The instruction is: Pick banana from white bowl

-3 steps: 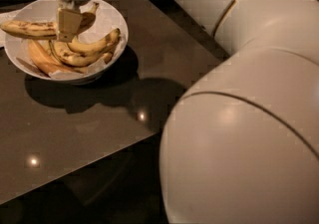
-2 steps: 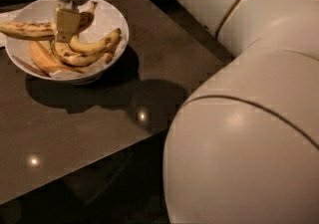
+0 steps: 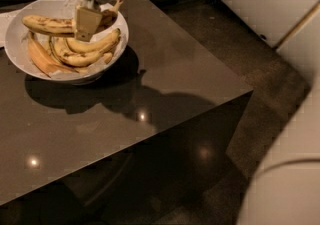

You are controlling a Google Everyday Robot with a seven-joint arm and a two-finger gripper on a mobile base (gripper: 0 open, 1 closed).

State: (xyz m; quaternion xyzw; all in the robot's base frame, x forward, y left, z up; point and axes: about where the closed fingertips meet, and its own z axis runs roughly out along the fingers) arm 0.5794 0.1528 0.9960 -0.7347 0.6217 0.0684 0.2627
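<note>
The white bowl [image 3: 117, 24] stands at the table's far left and holds several spotted yellow bananas on crumpled paper. My gripper [image 3: 85, 30] hangs over the middle of the bowl, its grey wrist at the top edge of the view. It is shut on the middle of the top banana [image 3: 47, 25], which sticks out level to the left, just above the others. Two more bananas [image 3: 82, 51] lie curved beneath it, and another [image 3: 39, 58] lies along the left wall.
The dark glossy table [image 3: 150, 104] runs to the right and front, with its corner at the right. A dark floor lies beyond it. My white arm body fills the upper right and lower right corners.
The gripper has moved a little right and up with the top banana, whose left tip has come away from the bowl's left rim. The big arm body has swung out of most of the view.
</note>
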